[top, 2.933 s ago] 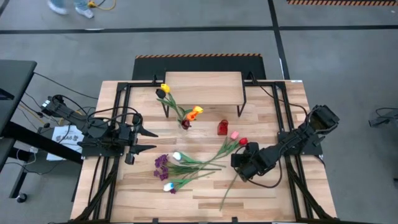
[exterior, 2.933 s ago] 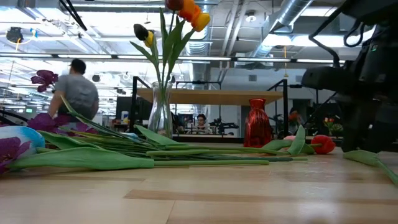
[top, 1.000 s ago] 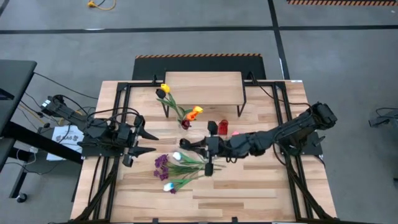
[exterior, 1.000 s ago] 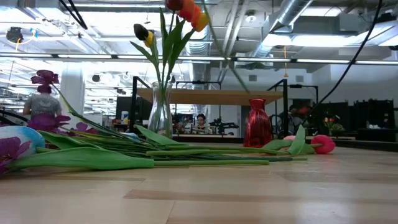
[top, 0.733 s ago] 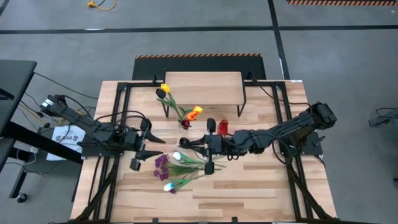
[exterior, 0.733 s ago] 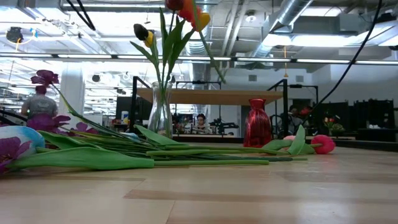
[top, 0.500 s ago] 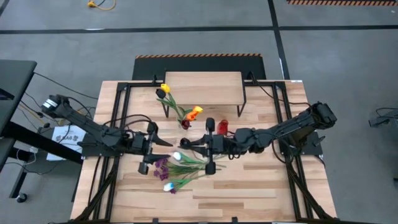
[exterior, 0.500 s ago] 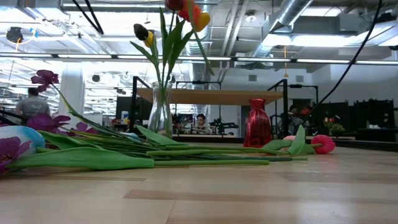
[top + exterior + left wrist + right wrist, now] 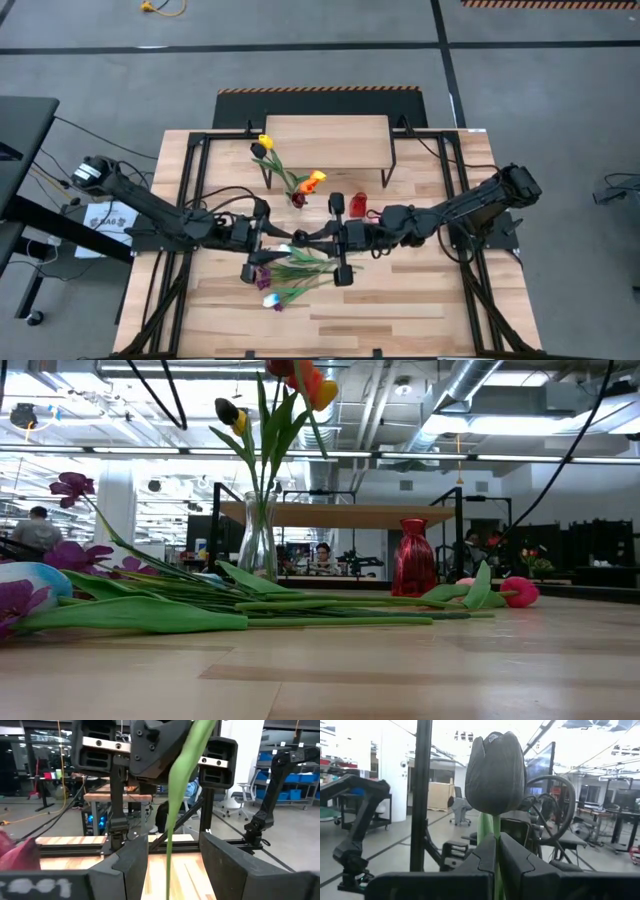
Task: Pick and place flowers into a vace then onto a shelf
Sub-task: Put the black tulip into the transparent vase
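My right gripper (image 9: pixel 303 237) reaches to mid-table, shut on a tulip whose head (image 9: pixel 495 772) looks dark against the light. The tulip's green stem (image 9: pixel 172 830) runs down between the open fingers of my left gripper (image 9: pixel 278 236), which faces the right one and stands apart from the stem. The stem (image 9: pixel 318 422) also slants across the top of the low view. A clear glass vase (image 9: pixel 298 198) with yellow, orange and red tulips stands in front of the shelf (image 9: pixel 327 140). More flowers (image 9: pixel 295 265) lie flat on the table below both grippers. My right gripper pinches the tulip's stem (image 9: pixel 494 845) just under the head, between its two fingers. The fingers come nearly level from the table's right side, tipped slightly up, and lie across the stem. The head stands upright above them, the stem hangs below, and the tulip is clear of the table.
A small red vase (image 9: pixel 358 206) stands right of the glass vase, with a pink tulip head (image 9: pixel 520 592) on the table near it. Black frame rails (image 9: pixel 195 180) run along both table sides. A person (image 9: pixel 35 530) shows far off in the room.
My left gripper has travelled toward the table's right edge and a little down, up to the right gripper, staying open; its fingers now flank the hanging stem. My right gripper has shut on the tulip, lifted it high off the table and carried it toward mid-table, turning far round.
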`<state>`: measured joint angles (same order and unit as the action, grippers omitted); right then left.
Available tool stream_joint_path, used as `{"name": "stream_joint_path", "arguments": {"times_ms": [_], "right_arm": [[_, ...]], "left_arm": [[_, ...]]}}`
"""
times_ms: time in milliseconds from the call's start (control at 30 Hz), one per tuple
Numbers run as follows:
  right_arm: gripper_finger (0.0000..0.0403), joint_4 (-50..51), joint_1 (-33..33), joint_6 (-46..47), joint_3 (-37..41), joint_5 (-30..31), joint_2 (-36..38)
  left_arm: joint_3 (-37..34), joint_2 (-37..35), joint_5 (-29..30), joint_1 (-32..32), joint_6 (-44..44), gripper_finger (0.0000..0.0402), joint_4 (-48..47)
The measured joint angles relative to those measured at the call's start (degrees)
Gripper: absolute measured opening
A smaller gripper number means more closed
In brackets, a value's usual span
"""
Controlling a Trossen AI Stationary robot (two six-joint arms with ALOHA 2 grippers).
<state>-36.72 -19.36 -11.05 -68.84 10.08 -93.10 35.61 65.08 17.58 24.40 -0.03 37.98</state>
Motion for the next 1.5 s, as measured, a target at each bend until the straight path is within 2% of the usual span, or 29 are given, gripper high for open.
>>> {"name": "stream_joint_path", "arguments": {"times_ms": [300,567,833,967,1100,1200,1367,1500], "right_arm": [[0.0003,-0.2,0.7,0.0,0.0,0.0,0.0],[0.0003,0.9,0.6,0.1,0.0,0.0,0.0],[0.0003,1.6,0.6,0.1,0.0,-0.1,0.0],[0.0004,2.0,0.6,0.1,0.0,-0.1,0.0],[0.0017,2.1,0.6,1.4,0.0,0.0,0.0],[0.0034,2.1,0.6,2.4,0.0,0.2,0.0],[0.0067,2.0,0.1,2.1,0.0,0.5,0.0],[0.0106,1.8,-0.4,2.5,0.0,0.3,0.0]], "left_arm": [[5.8,5.6,-5.2,-2.7,-0.1,0.0170,-0.8],[9.7,7.3,-5.3,-3.4,1.3,0.0170,-2.6],[9.8,7.3,-5.3,-3.4,2.1,0.0165,-3.3],[9.8,7.2,-4.8,-3.5,3.3,0.0121,-4.3],[9.8,7.2,-4.8,-3.4,6.7,0.0020,-5.2],[10.5,6.7,-4.2,-3.4,7.8,0.0007,-7.7],[13.0,4.8,3.8,-1.4,11.0,0.0003,-14.4],[13.5,2.5,10.5,1.4,14.0,0.0002,-15.4]]}}
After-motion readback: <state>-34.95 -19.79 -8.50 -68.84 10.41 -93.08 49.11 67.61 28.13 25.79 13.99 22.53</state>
